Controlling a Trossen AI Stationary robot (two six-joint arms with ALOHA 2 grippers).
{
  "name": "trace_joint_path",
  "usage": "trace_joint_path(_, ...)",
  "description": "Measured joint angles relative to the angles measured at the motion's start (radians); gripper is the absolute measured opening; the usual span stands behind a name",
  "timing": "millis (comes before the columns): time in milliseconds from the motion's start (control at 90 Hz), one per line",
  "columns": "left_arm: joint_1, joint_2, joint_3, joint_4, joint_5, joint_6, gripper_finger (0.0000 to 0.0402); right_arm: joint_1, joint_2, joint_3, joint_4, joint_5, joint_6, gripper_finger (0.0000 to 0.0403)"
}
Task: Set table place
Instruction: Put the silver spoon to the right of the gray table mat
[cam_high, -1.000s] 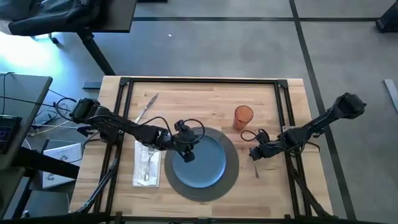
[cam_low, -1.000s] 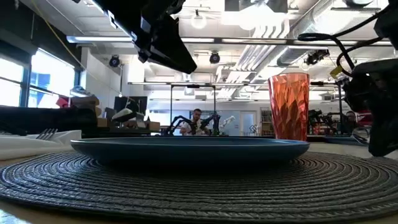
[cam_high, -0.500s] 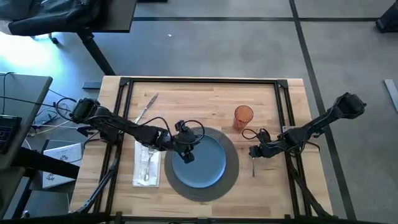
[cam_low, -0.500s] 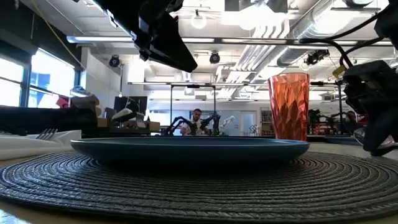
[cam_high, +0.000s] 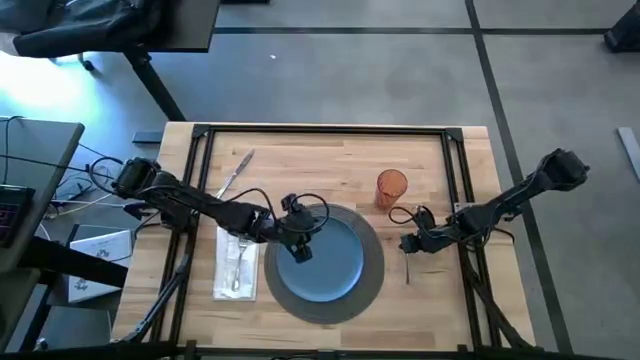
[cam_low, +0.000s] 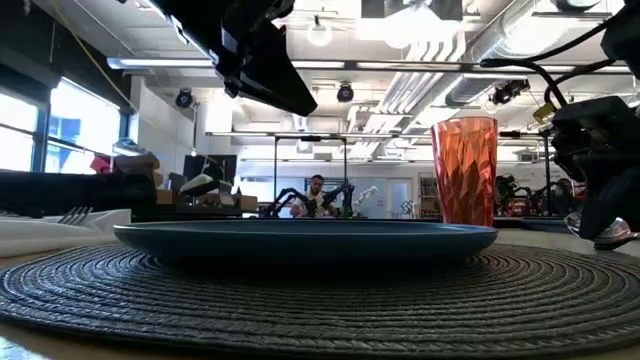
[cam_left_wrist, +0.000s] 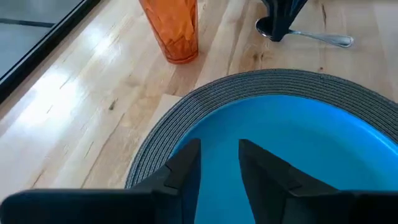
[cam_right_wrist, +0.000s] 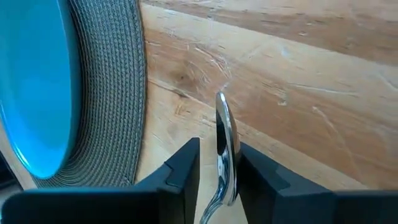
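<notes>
I have the right end effector (cam_high: 409, 244) low over the desk (cam_high: 340, 155), just to the right of the round grey woven placemat (cam_high: 372, 262), with its fingers (cam_right_wrist: 184, 163) set on either side of a spoon (cam_right_wrist: 222, 140). In the right wrist view the spoon sits between them, bowl end toward the desk. I judge the fingers closed on it, though the contact itself is hard to make out.

The placemat lies near the front middle of the desk with the blue plate (cam_high: 320, 259) centred on it. Left of the placemat lies a white napkin (cam_high: 235, 265) with a fork (cam_high: 239, 262) on it. Beyond the napkin a knife (cam_high: 232, 174) rests on the bare wood, and an orange tumbler (cam_high: 391, 187) stands just past the placemat's far right edge.

My worry is the release: if the spoon is let go while tilted, it could roll or skid toward the placemat's edge and end up crooked. The tumbler is near enough that a careless lift of the right arm might clip it.

The left end effector (cam_high: 302, 247) hovers over the plate's left part, fingers apart and holding nothing.

Against the picture a second ago, the right end effector has shifted slightly and the spoon handle now shows a little nearer the placemat; the left arm has not moved.
</notes>
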Motion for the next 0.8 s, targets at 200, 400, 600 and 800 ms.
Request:
trace_joint_path(200,-0.001,0.000,0.000,0.000,0.000,-0.010,0.0094,0.000,0.000,0.000,0.000,-0.012,0.000,0.0082)
trace_joint_path(400,-0.005,0.000,0.000,0.000,0.009,-0.016,0.0094,0.000,-0.007,-0.002,0.005,-0.021,0.002,0.0082)
trace_joint_path(600,-0.016,0.000,0.000,-0.001,0.010,-0.016,0.0094,0.000,-0.036,-0.005,-0.005,-0.036,0.028,0.0082)
trace_joint_path(800,-0.032,0.000,0.000,-0.001,0.006,-0.016,0.0094,0.001,-0.038,-0.004,-0.008,-0.039,0.034,0.0082)
